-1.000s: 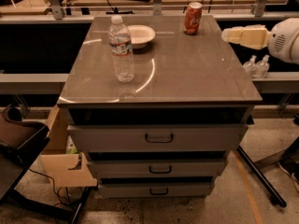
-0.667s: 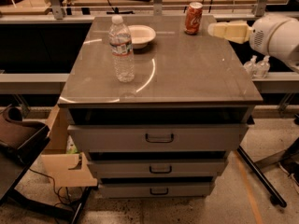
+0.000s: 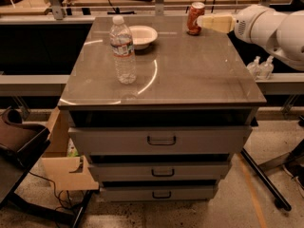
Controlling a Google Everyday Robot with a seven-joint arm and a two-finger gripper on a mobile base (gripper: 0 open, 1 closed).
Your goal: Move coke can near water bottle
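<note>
The coke can (image 3: 194,18), red-orange with a silver top, stands upright near the far right edge of the cabinet top. The water bottle (image 3: 123,50), clear and ribbed with a white cap and a label band, stands upright on the left half of the top. My gripper (image 3: 205,22) comes in from the right on a white arm (image 3: 266,26). Its cream-coloured fingertips are right next to the can's right side, at the can's height. I cannot tell whether they touch the can.
A white bowl (image 3: 142,34) sits just behind and right of the bottle. The grey cabinet top (image 3: 190,75) sits over three drawers (image 3: 161,140). Two small bottles (image 3: 260,68) stand on a ledge to the right. A brown chair (image 3: 19,141) and cardboard (image 3: 64,167) are at the lower left.
My arm has swung left across the right side of the cabinet, bringing the gripper from well right of the can to right beside it. The can, bottle and bowl have not moved.
</note>
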